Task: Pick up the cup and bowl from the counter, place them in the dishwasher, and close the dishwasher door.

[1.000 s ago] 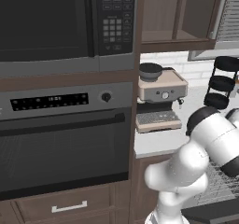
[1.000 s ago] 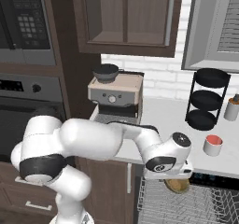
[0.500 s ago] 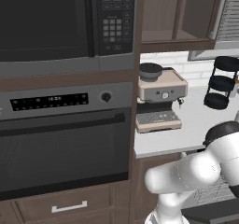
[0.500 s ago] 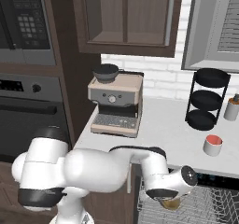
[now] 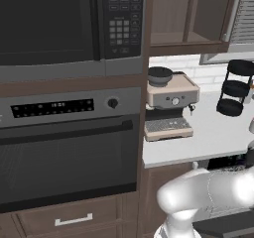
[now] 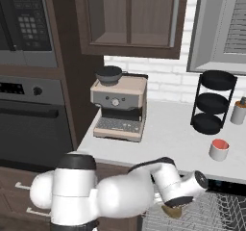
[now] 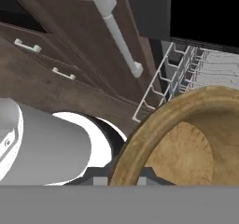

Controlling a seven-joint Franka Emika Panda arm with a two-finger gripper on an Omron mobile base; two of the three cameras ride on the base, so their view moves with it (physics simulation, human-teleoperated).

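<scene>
The white arm folds low and forward, its end effector (image 6: pixel 174 210) clamped nearly closed.

- Arm (image 6: pixel 110 196): glossy white rounded shells, thick tubular links.
- Joints: dark grey to black bands between the links.
- Wrist housing (image 6: pixel 185 189): white, with a dark end cap.

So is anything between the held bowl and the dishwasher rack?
Nothing visible. The gripper holds the bowl by its rim just above the open wire rack, and the rack wires below it look bare. The cup sits on the counter.
</scene>
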